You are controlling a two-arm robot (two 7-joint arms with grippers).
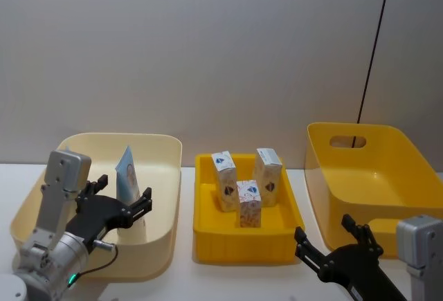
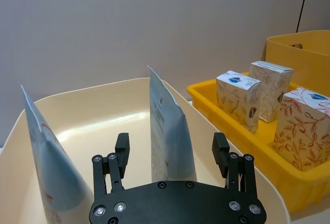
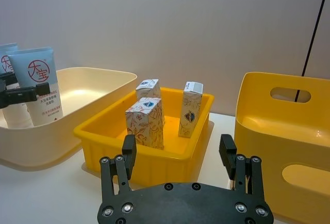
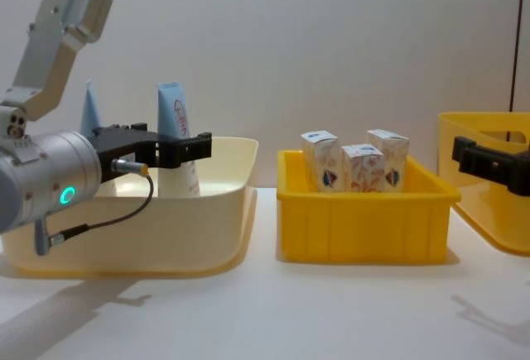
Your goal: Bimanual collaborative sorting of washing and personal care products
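Since each kind of product gets its own container, one pale-blue tube (image 2: 170, 131) stands in the cream bin (image 1: 166, 176) on the robot's left, with a second tube (image 2: 49, 172) just beside it. The three white cartons (image 1: 248, 183) stand upright in the shallow yellow tray (image 1: 208, 235) at the middle. A deeper yellow bin (image 1: 415, 169) sits on the right.

The left claw (image 2: 171, 149) reaches in over the cream bin's near wall, spread wide with the first tube between its fingers. The pads appear to stand off the tube on both sides, though contact is hard to judge from here. This looks like either a grasp being lined up or a tube just set down. The right claw (image 3: 178, 149) hovers low over the white surface (image 4: 265, 310), in front of the gap between the tray and the deep bin. It is spread and holds nothing, probably waiting its turn at the cartons.

The tubes are soft, smooth plastic, flat and crimped along the top and swelling downward, so they should give a little under a pinch. The cartons are thin squared card printed with orange swirls and a blue-red emblem. They are light and easy to tip. The bins are glossy moulded plastic with rounded corners, and the deep one has a slot handle
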